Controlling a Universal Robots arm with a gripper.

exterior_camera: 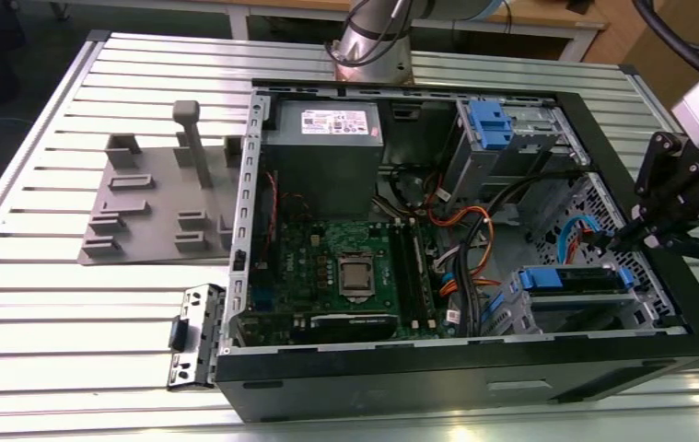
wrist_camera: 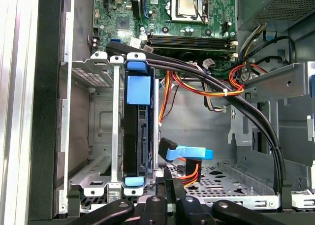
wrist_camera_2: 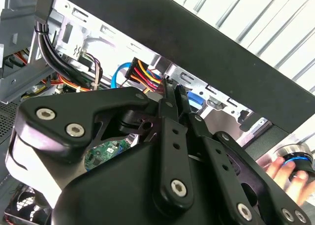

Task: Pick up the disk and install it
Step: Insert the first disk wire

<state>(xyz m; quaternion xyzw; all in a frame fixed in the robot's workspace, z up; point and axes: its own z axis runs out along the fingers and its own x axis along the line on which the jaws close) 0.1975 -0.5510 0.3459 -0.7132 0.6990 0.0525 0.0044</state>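
Note:
The disk point(exterior_camera: 576, 279), framed by its blue carrier, sits in the silver drive cage point(exterior_camera: 515, 304) at the near corner of the open computer case, on the exterior view's right. In the first wrist view the disk point(wrist_camera: 138, 131) stands edge-on between the cage's metal rails point(wrist_camera: 115, 126). My gripper point(exterior_camera: 622, 241) hangs just above and beside that cage, over the case's wall. Its black fingers point(wrist_camera_2: 170, 99) are nearly closed, most likely on a cable plug. In the first wrist view, my gripper point(wrist_camera: 168, 175) is a short way from the carrier's end.
Inside the case are a grey power supply point(exterior_camera: 324, 138), a green motherboard point(exterior_camera: 349, 267), orange and black cables point(exterior_camera: 472, 230) and a second cage with a blue latch point(exterior_camera: 491, 120). A blue-tabbed cable plug point(wrist_camera: 189, 153) lies beside the disk. A grey fixture point(exterior_camera: 158, 203) and a person's hand point(wrist_camera_2: 281, 168) are outside the case.

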